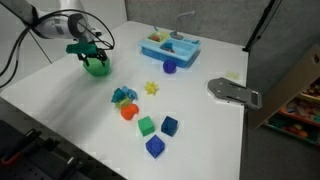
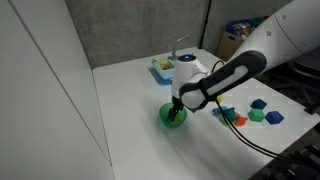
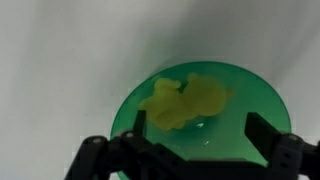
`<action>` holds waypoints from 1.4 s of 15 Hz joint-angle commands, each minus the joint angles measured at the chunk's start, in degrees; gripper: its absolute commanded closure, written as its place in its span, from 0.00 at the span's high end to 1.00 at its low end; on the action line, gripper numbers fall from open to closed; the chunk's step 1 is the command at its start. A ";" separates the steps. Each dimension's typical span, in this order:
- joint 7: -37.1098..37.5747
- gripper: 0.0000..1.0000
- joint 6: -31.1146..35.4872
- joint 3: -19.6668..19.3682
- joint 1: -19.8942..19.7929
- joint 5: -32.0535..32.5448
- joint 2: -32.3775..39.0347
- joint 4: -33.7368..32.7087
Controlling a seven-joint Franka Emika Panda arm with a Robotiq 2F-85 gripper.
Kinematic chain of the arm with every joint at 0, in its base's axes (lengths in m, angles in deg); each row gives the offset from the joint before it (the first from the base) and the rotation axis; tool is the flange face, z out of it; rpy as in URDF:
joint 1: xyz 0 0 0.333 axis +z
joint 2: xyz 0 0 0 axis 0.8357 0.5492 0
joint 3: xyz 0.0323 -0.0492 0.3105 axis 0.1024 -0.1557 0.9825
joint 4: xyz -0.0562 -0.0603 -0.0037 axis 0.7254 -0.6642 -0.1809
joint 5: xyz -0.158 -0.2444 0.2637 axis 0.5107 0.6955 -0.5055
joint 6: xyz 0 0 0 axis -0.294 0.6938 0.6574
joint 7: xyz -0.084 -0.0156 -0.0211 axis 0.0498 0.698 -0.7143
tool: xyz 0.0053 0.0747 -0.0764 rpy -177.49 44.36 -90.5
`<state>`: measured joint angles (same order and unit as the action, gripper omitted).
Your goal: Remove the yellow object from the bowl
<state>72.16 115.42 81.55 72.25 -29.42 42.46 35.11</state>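
The arm (image 2: pixel 262 55) filled the upper right of an exterior view: smooth, rounded white shells, with a glossy black section (image 2: pixel 215 85) nearer the wrist. At the upper left of an exterior view, thin black cables (image 1: pixel 62 14) looped over the white links. The tool (image 3: pixel 185 150) was matte black, its blocky, angular fingers (image 3: pixel 95 155) lining the wrist view's bottom edge.

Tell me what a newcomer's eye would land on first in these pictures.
The green bowl sits in the lower middle of the wrist view, with the yellow object lying inside it. The hand hangs open over it, a finger on either side. In an exterior view, coloured blocks lie scattered mid-table, apart from the bowl.
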 commanded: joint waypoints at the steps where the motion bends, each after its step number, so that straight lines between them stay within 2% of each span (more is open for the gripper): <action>1: -0.59 1.00 -0.13 -0.97 1.19 1.52 1.80 -1.46; 8: -1.11 1.00 1.38 -2.46 3.12 5.39 4.73 -4.09; 17: -2.84 1.00 2.97 -2.07 2.75 5.57 8.19 -7.36; 18: -2.99 0.91 3.01 -2.11 2.71 5.54 8.46 -7.51; 19: -3.11 0.73 2.96 -2.23 2.71 5.54 8.67 -7.75; 21: -3.22 0.56 2.82 -2.35 2.70 5.50 8.72 -7.81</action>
<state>70.06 117.98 79.40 75.08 -24.47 49.65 29.31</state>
